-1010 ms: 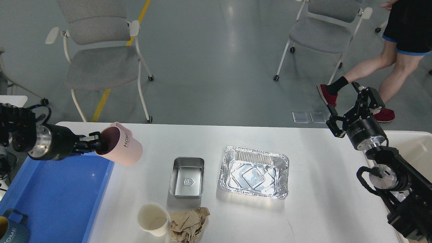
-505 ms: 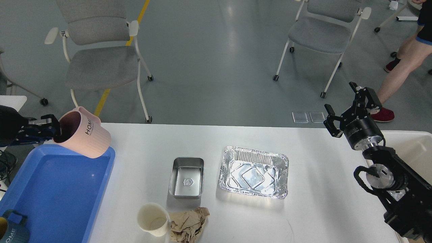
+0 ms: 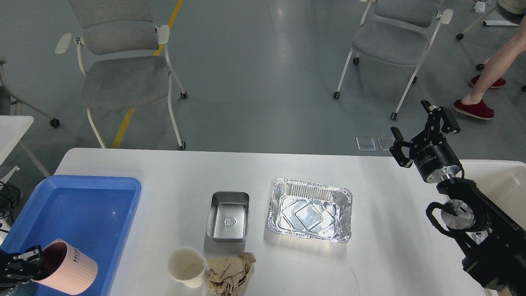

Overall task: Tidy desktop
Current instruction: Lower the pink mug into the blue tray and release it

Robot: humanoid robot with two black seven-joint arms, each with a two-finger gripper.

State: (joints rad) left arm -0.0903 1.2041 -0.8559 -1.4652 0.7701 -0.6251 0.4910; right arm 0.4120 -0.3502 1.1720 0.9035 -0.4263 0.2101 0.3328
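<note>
The white desktop (image 3: 390, 246) carries a steel box (image 3: 228, 216), a foil tray (image 3: 309, 209), a paper cup (image 3: 187, 266) and crumpled brown paper (image 3: 230, 273). My left gripper (image 3: 35, 264) is at the bottom left corner, shut on the rim of a pink mug (image 3: 68, 268). It holds the mug tilted over the near end of the blue tray (image 3: 82, 201). My right gripper (image 3: 419, 125) is open and empty, raised beyond the desktop's far right edge.
A white bin (image 3: 503, 181) stands at the right of the desktop. Two grey chairs (image 3: 119, 78) (image 3: 390, 39) stand behind it. A person's legs (image 3: 489, 70) are at the top right. A small white side table (image 3: 12, 127) is at the left.
My left gripper has carried the pink mug from the blue tray's far edge down to its near end. My right gripper has shifted slightly left. The person has walked away to the right.
</note>
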